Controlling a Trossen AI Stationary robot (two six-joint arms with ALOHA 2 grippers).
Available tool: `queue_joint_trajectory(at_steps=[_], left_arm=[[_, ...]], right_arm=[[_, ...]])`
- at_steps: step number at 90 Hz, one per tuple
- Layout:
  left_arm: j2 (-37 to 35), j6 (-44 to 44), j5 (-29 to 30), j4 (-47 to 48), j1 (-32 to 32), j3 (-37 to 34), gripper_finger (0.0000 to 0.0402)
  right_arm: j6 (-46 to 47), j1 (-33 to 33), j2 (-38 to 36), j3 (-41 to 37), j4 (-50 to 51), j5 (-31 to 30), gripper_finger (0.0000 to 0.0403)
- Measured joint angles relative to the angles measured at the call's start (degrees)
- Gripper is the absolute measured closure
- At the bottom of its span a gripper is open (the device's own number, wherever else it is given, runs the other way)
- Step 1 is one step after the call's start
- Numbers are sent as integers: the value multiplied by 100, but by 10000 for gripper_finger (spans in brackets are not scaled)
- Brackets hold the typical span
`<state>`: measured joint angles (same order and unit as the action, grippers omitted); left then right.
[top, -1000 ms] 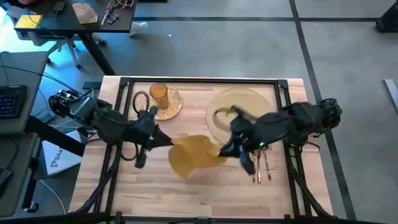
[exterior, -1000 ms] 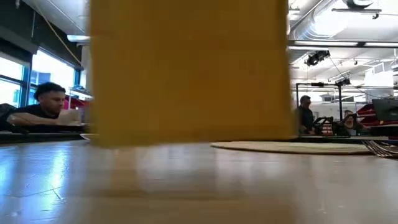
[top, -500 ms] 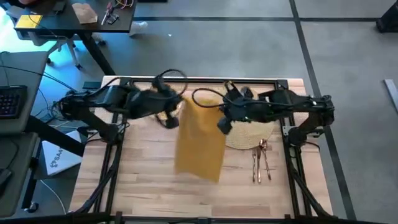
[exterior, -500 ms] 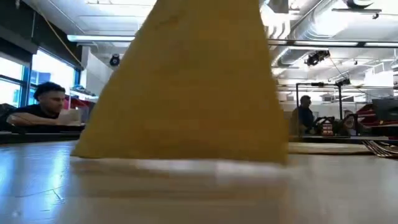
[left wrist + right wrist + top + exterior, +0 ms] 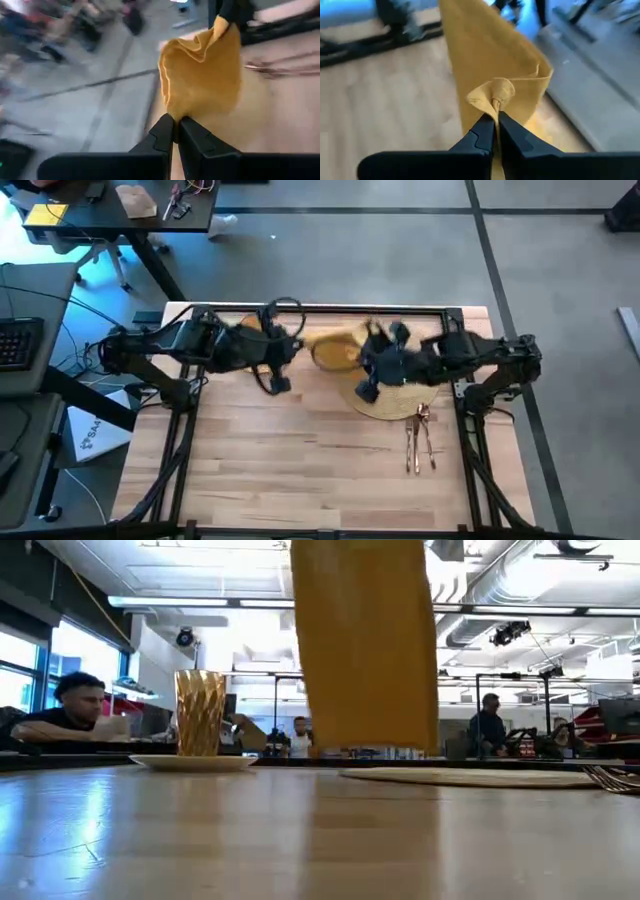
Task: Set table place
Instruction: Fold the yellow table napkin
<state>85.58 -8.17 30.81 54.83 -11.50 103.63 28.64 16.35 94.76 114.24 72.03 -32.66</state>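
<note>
Above table (image 5: pixel 300 450), napkin (image 5: pixel 365 640) hanging lengthwise between left gripper (image 5: pixel 176 125), right gripper (image 5: pixel 496 127).

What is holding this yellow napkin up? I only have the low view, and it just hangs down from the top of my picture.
Observer: Both grippers. The left gripper is shut on one corner of the napkin.
Operator: And the right one?
Observer: The right gripper is shut on a bunched fold of it.
Operator: Where over the table is it?
Observer: From above, it hangs at the table's far side, between the two arms, next to the placemat.
</note>
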Motion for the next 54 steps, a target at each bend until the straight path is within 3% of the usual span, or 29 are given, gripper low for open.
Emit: queue_joint_trajectory(at_steps=[7,18,40,54], left_arm=[[122,588,-459,373,-187,-244,401],[253,1209,-875,360,-477,-1195,401],[273,2491,-1872,-701,-1108,-2983,401],[258,2905,-2800,-1090,-1605,-3273,401]], right_arm=[[247,270,1,-524,-15,157,403],[678,513,3,-1663,-586,409,403],[1510,759,17,-3745,-3179,2675,403],[2336,1115,15,-4509,-4915,3256,403]])
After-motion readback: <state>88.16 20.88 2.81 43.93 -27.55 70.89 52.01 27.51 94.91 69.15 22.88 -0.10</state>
